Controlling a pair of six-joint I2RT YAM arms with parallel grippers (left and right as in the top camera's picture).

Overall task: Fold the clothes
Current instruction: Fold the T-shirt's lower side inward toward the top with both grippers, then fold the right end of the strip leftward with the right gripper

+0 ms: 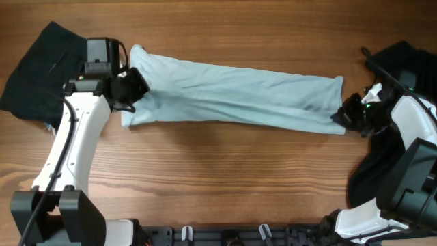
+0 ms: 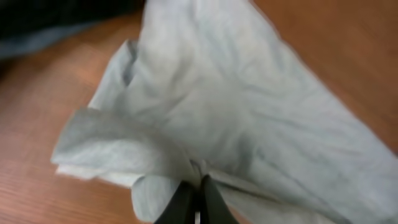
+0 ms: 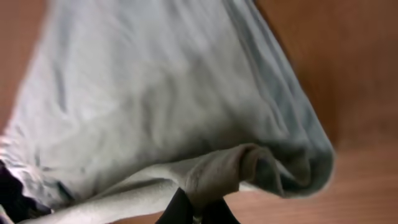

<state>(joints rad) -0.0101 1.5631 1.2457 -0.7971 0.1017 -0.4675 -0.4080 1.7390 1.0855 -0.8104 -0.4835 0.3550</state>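
Black fingers of the left gripper (image 1: 134, 89) are pressed together on a fold of the pale blue T-shirt (image 1: 232, 92). In the left wrist view the two tips meet with the cloth pinched between them, and wrinkles spread out from that point. The right gripper (image 1: 348, 115) is clenched on the same T-shirt at its right end. In the right wrist view a rolled edge of the cloth is bunched just above the fingers.

Between the two grippers the T-shirt lies stretched in a long band across the far half of the wooden table (image 1: 225, 178). It goes from left to right, and its right end is a little nearer than its left end. A corner of the cloth sticks out on the near side, just beside the left gripper.

At the far left is the left black garment (image 1: 34, 72), partly under the left arm and near the left end of the T-shirt. At the right edge the right black garment (image 1: 406, 58) lies partly under the right arm and reaches toward the near right corner.
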